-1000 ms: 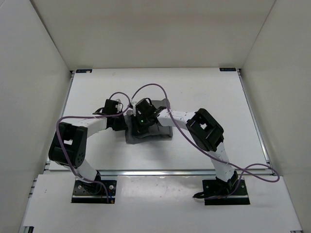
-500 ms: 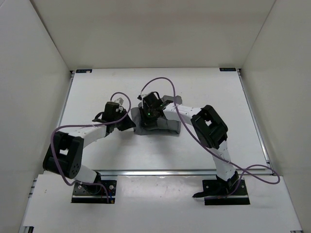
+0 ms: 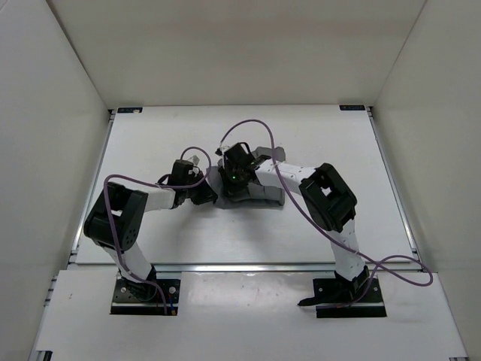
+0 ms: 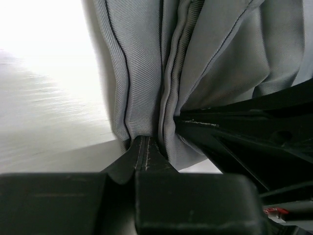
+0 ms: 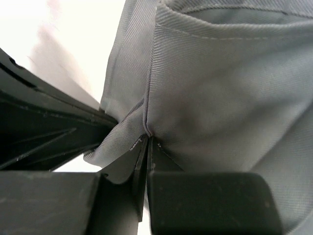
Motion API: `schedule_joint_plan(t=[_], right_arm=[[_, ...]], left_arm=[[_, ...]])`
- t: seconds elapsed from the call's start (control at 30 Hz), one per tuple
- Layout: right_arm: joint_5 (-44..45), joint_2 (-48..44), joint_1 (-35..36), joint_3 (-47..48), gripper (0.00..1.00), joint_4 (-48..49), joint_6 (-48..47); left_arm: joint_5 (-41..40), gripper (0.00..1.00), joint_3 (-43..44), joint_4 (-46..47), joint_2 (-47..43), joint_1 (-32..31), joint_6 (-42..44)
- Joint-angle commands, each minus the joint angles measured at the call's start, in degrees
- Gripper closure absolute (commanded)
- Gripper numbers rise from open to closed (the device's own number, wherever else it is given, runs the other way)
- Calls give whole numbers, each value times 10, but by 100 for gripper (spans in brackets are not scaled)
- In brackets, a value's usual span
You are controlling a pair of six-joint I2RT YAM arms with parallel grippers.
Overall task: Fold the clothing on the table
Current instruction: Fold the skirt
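Though bunched on the counter point(image 3: 316, 135), the clothing point(image 3: 270, 198) is clamped by left gripper point(image 4: 145, 145) and right gripper point(image 5: 146, 141), side by side. Advised: move both together, cloth held taut.

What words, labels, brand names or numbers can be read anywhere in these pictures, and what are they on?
None: no view shows any text that can be read.
The clothing and the table are plain, with no print or tag showing.
A small red and white patch in the bottom right corner of the left wrist view is too blurred to tell whether it bears lettering.
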Motion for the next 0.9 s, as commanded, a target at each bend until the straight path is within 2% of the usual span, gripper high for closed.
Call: schedule_joint_plan(t=[0.0,0.3,0.5,0.67,0.87], right_arm=[[15,-48,-2,1,100,-57,-16],[-65,-147,15,-1,100,17,48],[-97,-112,36,-1,100,43,73],[-140,-99,15,-44,100,103,100],[-209,-66,-2,-30,100,89,106]], left_arm=[[3,100,-9,14,11,-6,-4],[-8,100,-15,22,9,-13,-11],[-10,100,-26,29,-4,-8,-19],[-9,100,-53,49,-12,7,-21],[-2,100,-68,64,-4,14,-20]])
